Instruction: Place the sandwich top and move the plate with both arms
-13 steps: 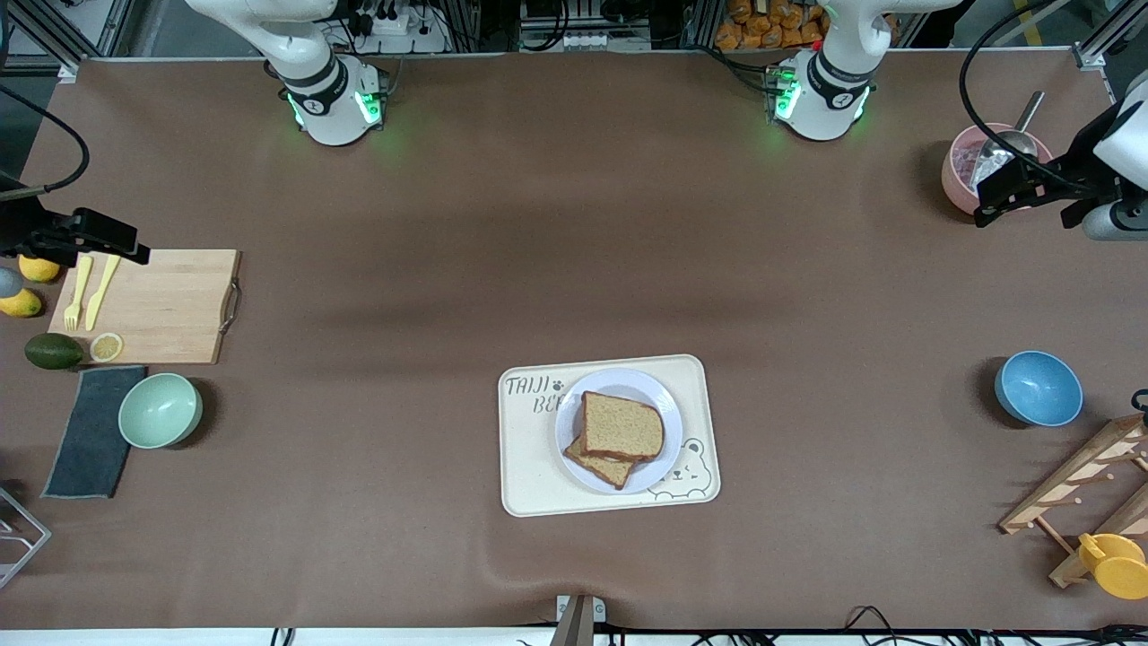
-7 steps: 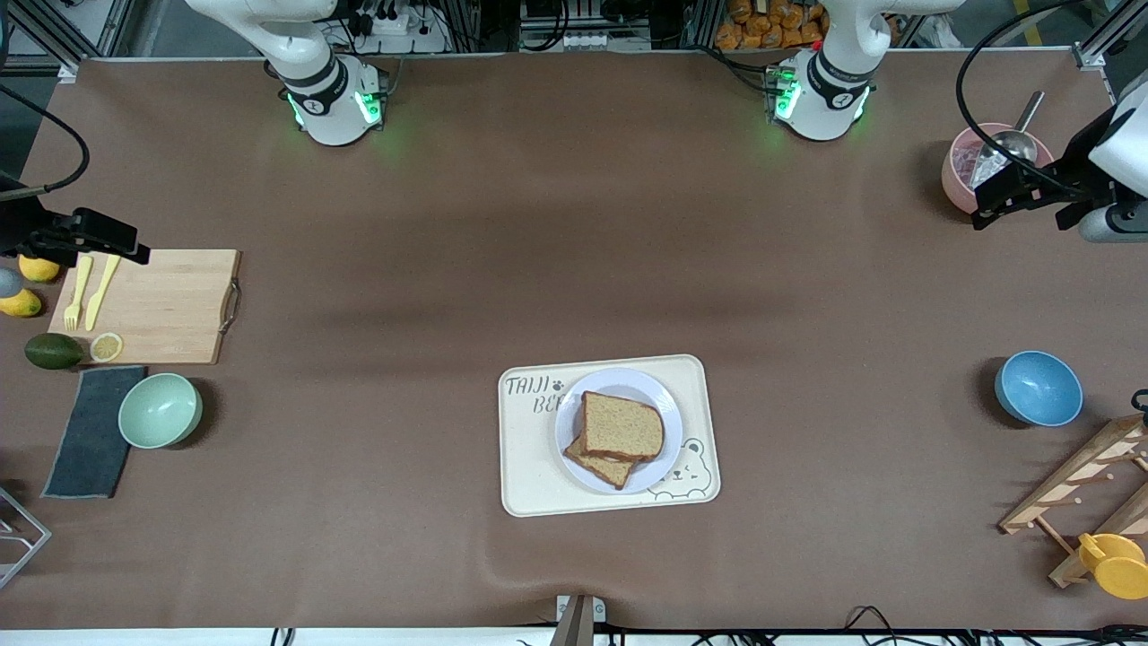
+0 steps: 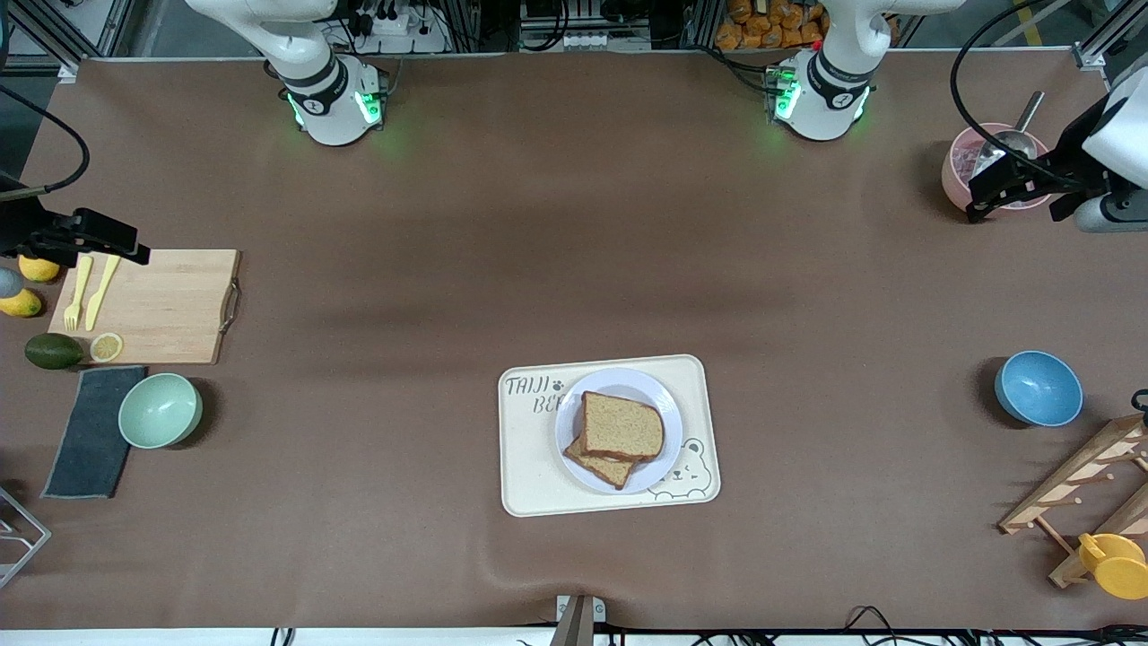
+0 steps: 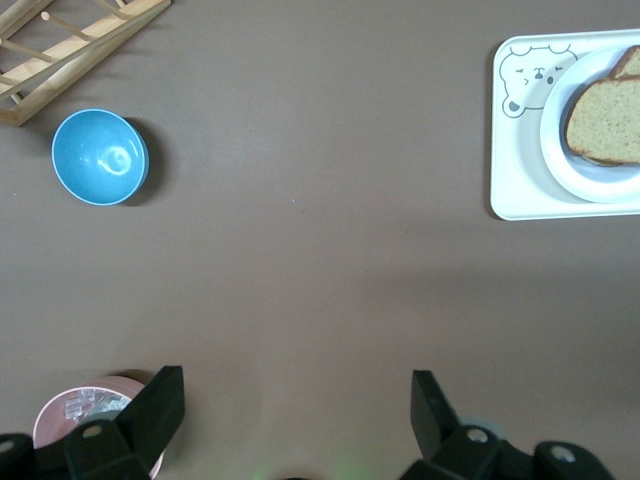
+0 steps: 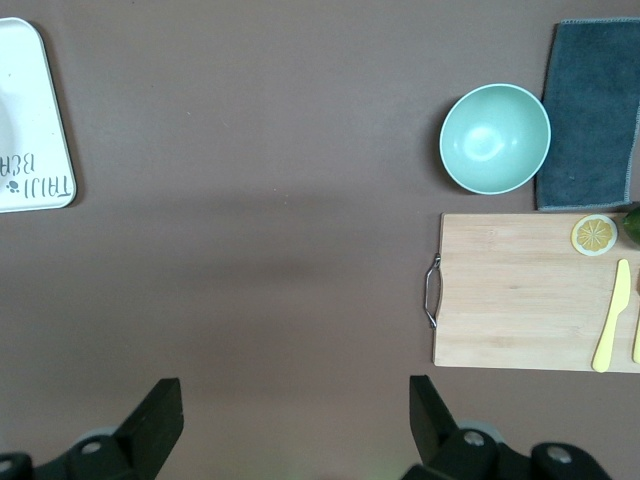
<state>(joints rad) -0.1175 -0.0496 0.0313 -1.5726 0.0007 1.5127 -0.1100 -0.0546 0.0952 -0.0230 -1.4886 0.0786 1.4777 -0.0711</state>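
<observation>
The sandwich top (image 3: pixel 621 426), a plain brown bread slice, lies skewed on a lower slice (image 3: pixel 596 467) on the pale round plate (image 3: pixel 662 405). The plate sits on the cream bear tray (image 3: pixel 529 475), near the table's front middle. The left wrist view also shows the bread (image 4: pixel 606 124) and the plate (image 4: pixel 570 170). My left gripper (image 3: pixel 987 188) is open and empty, up over the pink bowl (image 3: pixel 964 166) at the left arm's end; in its wrist view (image 4: pixel 297 400) the jaws stand wide apart. My right gripper (image 3: pixel 126 240) is open and empty (image 5: pixel 295 400), over the cutting board's edge.
A blue bowl (image 3: pixel 1038 388) and a wooden rack (image 3: pixel 1076 489) stand at the left arm's end. A cutting board (image 3: pixel 161 305) with yellow cutlery (image 3: pixel 90 292), a green bowl (image 3: pixel 160 410), a dark cloth (image 3: pixel 90 431) and fruit sit at the right arm's end.
My left gripper has drifted slightly toward the robots' side of the table, over the pink bowl. The right arm, the plate and the bread have not moved.
</observation>
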